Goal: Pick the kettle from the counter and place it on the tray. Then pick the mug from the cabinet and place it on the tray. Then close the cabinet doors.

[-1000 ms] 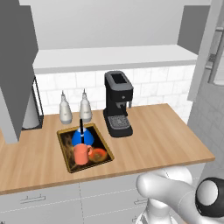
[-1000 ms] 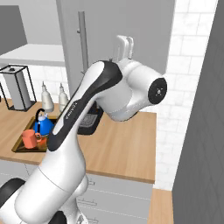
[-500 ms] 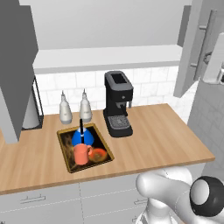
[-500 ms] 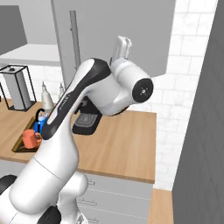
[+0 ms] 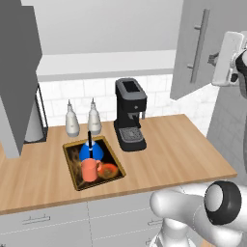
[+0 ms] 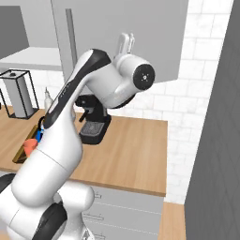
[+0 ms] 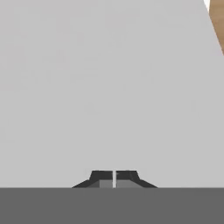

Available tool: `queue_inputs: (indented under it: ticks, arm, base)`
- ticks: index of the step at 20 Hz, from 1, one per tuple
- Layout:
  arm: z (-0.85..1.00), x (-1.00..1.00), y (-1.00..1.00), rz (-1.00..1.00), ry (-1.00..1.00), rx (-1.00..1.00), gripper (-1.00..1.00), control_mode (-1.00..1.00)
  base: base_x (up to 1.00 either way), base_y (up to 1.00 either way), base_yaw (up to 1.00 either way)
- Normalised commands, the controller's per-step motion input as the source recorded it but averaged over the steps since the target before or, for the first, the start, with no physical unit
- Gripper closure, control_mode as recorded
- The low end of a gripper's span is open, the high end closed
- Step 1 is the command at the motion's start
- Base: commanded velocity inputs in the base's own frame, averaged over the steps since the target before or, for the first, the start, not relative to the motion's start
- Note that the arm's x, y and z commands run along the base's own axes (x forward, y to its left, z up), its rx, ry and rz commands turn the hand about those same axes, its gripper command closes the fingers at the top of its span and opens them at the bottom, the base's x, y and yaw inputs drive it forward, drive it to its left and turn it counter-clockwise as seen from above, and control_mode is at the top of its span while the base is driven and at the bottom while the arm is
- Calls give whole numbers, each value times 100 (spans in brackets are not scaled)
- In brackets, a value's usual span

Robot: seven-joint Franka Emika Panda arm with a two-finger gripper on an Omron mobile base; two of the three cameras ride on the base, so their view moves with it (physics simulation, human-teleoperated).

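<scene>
While the gripper [image 7: 113, 179], jaws pressed together, seemingly faces a cabinet door [image 5: 202, 46], the tray [image 5: 73, 161] rests on the counter [image 5: 173, 154].

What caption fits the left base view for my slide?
Kettle and mug on the tray; gripper by the half-closed right cabinet door.

The tray [image 5: 73, 170] — dark, gold-rimmed, with an orange-brown swirl picture — lies flat on the light-wood surface [image 5: 169, 154]. On it stands the blue cone-shaped kettle [image 5: 91, 151], upright, its thin black handle rising above it. Just in front of the kettle, also on the tray, stands the orange-red mug [image 5: 89, 170], upright. Above, the grey wall cabinet [image 5: 106, 26] shows its white shelf board; the right door [image 5: 198, 46], with a long vertical bar handle, stands partly open, and the left door [image 5: 17, 77] hangs open too.
</scene>
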Motion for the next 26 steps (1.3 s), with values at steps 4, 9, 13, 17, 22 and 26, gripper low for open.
queue_inputs:
  ticks: [4, 9, 13, 17, 22, 26]
  arm:
    - [-19, 72, 46, -6, -3, 1, 100, -100]
    - [-12, 69, 29, -5, 0, 1, 100, -100]
    - [-19, 76, 26, -5, 0, 0, 100, -100]
    - [-24, 75, 12, -4, 0, 0, 100, -100]
    - [-30, 68, 19, -5, 0, 0, 100, -100]
    - [-33, 74, 14, -5, 0, 0, 100, -100]
  base:
    - [0, 0, 0]
    - [0, 0, 0]
    - [0, 0, 0]
    - [0, 0, 0]
    - [0, 0, 0]
    - [0, 0, 0]
